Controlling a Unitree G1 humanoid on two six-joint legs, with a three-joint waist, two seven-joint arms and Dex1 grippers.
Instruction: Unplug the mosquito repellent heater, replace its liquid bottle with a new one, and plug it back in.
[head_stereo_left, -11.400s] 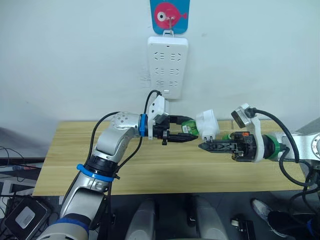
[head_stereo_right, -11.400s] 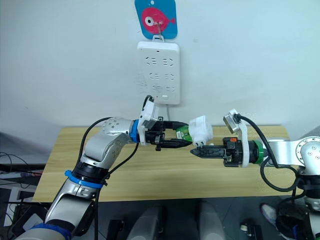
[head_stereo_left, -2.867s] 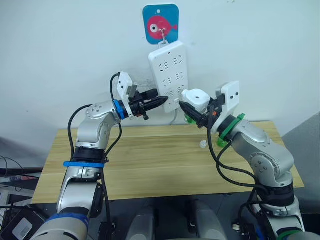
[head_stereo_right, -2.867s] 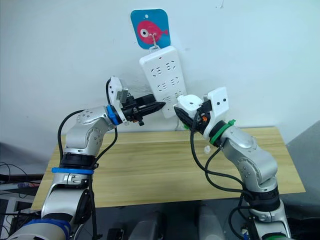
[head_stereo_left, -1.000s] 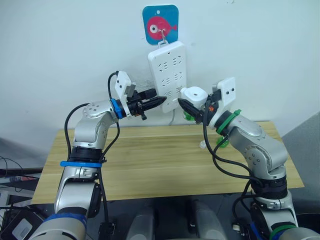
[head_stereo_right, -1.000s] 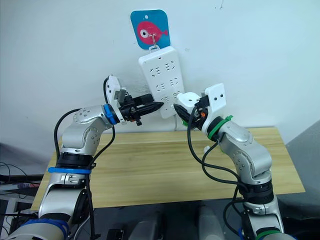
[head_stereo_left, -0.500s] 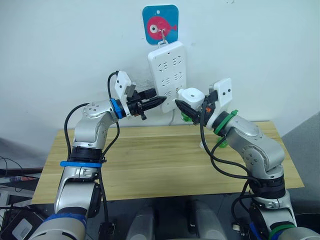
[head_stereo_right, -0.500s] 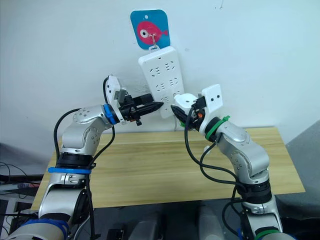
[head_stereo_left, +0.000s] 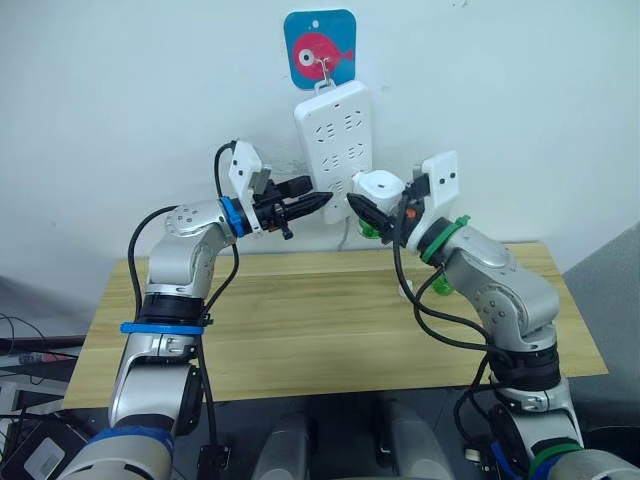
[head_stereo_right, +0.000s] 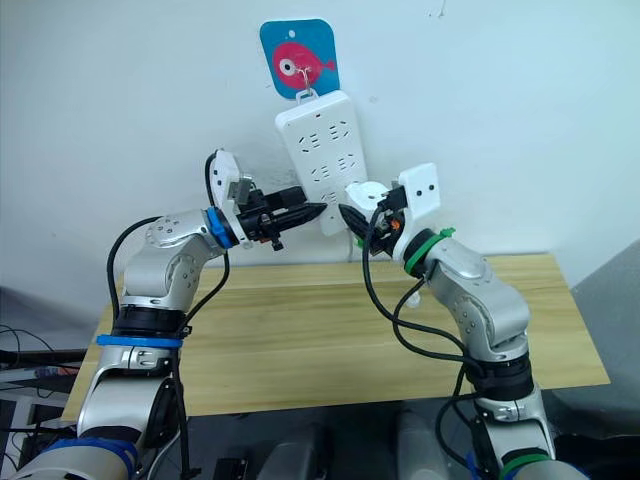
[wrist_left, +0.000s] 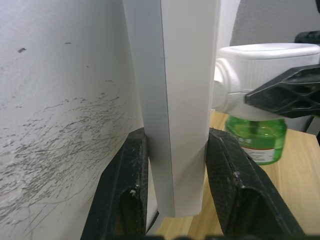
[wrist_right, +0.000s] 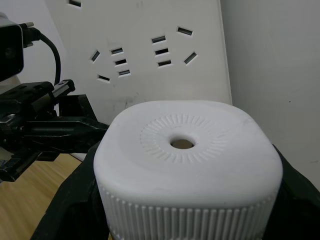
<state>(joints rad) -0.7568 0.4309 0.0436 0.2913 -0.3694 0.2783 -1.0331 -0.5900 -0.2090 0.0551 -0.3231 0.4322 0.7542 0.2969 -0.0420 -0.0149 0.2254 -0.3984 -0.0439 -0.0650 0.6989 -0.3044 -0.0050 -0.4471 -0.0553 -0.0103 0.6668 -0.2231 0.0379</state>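
Left gripper (head_stereo_left: 318, 201) clamps long white plastic power strip (head_stereo_left: 335, 140) edge, steadying it. Right gripper (head_stereo_left: 368, 215) clamped on rounded white plastic mosquito repellent heater (head_stereo_left: 381, 187); align prongs squarely with sockets ahead, then push.

This looks like a lab or test room set up for trials, not a lived-in home. A bare white wall (head_stereo_left: 520, 90), scuffed with grey marks near the power strip (head_stereo_left: 336, 140), backs a plain wooden surface (head_stereo_left: 300, 330). The strip hangs from a hook on a blue fish sticker (head_stereo_left: 321, 48). Loose black cables (head_stereo_left: 25, 345) and a small box (head_stereo_left: 45, 435) lie on the floor at the left.
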